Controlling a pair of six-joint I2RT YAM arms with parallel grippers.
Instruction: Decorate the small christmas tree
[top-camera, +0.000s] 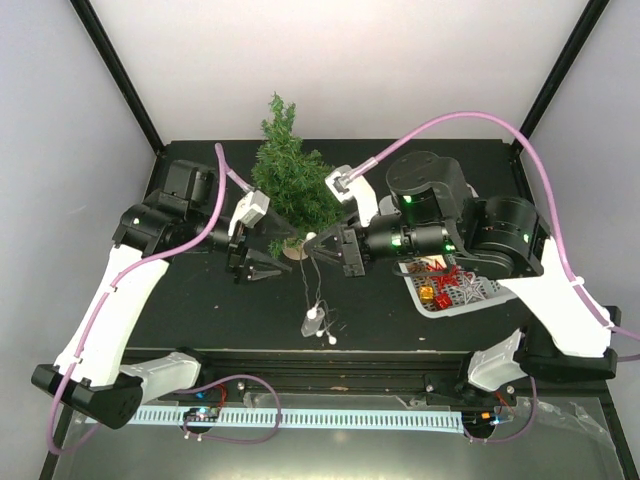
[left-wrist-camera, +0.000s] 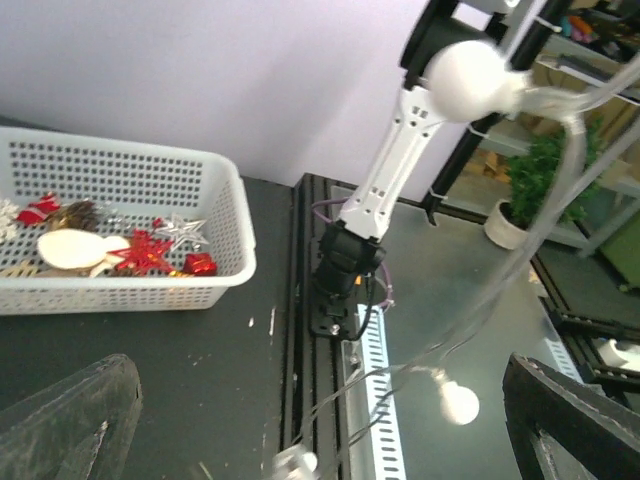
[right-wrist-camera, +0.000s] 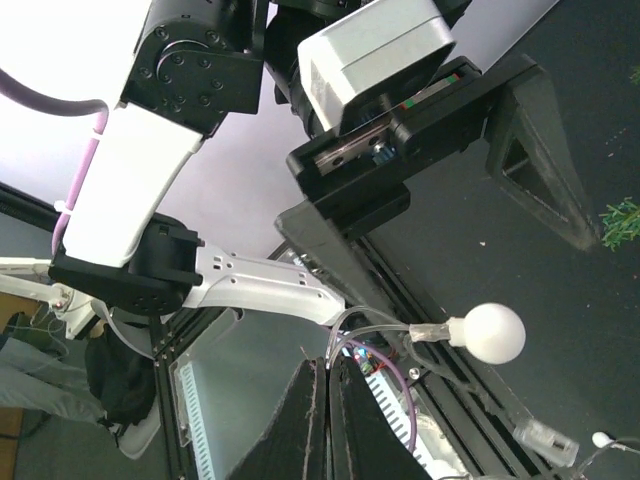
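Observation:
The small christmas tree (top-camera: 290, 180) stands upright at the table's back centre on its wood stump (top-camera: 296, 250). A green sprig of it shows in the right wrist view (right-wrist-camera: 622, 222). My right gripper (top-camera: 310, 241) is just right of the stump, shut (right-wrist-camera: 328, 365) on the clear wire of a light string (right-wrist-camera: 375, 325). The wire hangs to white bulbs (top-camera: 316, 314) above the table. One bulb (right-wrist-camera: 490, 333) dangles close by. My left gripper (top-camera: 278, 258) is open and empty left of the stump, its fingers (left-wrist-camera: 70, 420) wide apart, with a bulb (left-wrist-camera: 458, 402) and wire just past their tips.
A white basket (top-camera: 482, 296) at the right holds red and silver star ornaments (top-camera: 445, 280). It also shows in the left wrist view (left-wrist-camera: 120, 160) with a red star (left-wrist-camera: 145, 250). The rail and cable duct (top-camera: 300, 415) run along the near edge.

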